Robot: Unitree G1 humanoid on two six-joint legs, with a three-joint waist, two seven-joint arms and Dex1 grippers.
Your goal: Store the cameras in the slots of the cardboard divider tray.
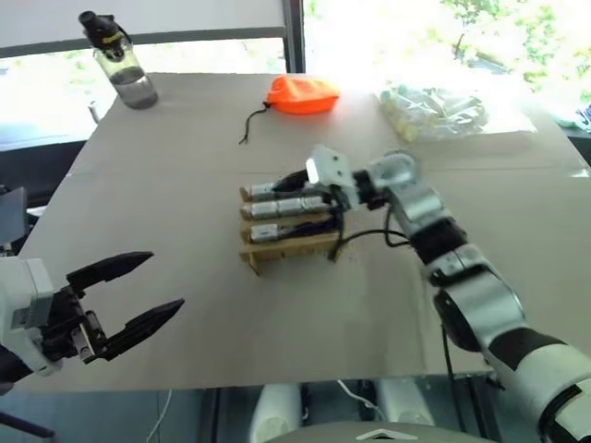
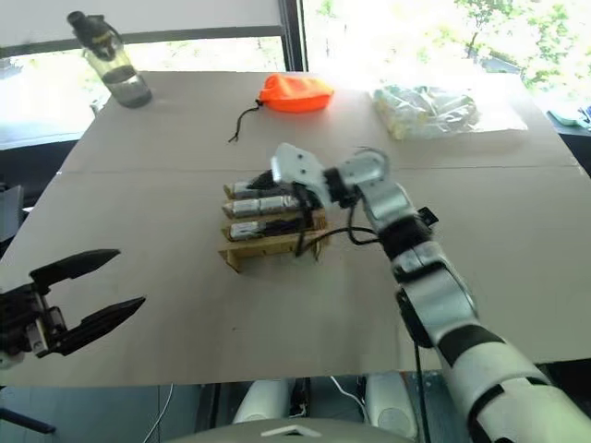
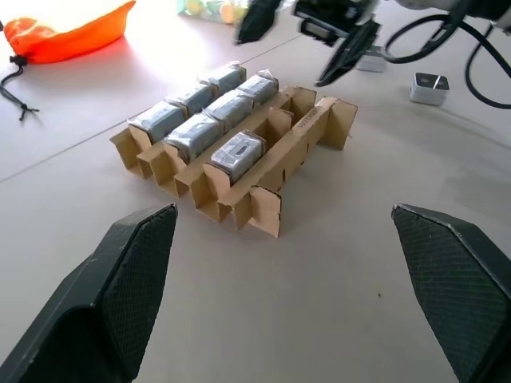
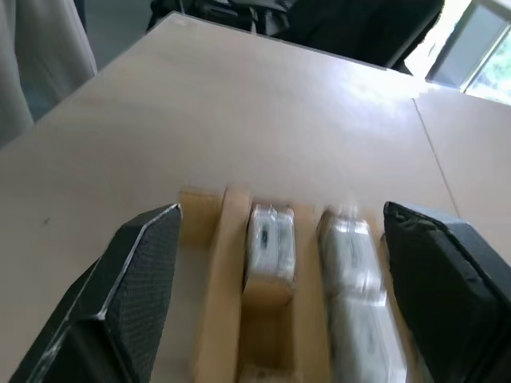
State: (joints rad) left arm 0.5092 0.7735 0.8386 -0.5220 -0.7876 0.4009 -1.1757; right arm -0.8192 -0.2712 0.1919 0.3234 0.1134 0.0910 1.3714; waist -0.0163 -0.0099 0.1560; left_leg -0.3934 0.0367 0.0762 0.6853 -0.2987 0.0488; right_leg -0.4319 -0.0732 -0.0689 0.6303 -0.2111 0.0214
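Tray [image 3: 307, 136] mid-table, cameras [image 3: 200, 128] seated in its slots, two loose cameras [image 3: 429, 88] just beyond it; right gripper [image 1: 300, 189] over the tray and left gripper [image 1: 129, 300] well apart, both wide, empty; cameras look light, rigid, film-wrapped, likely slippery—pinch the long flat sides.

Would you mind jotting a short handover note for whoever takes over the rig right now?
Left tool: open, empty, hovering over the near left part of the table.
Right tool: open, empty, above the far side of the cardboard tray.
Done: seven cameras sit in the tray, three in each of two rows and one in a third row.
Left: that third row has two free slots, and the last row next to it looks empty. Two cameras stand loose on the table beyond the tray, near the right arm; they go in next.
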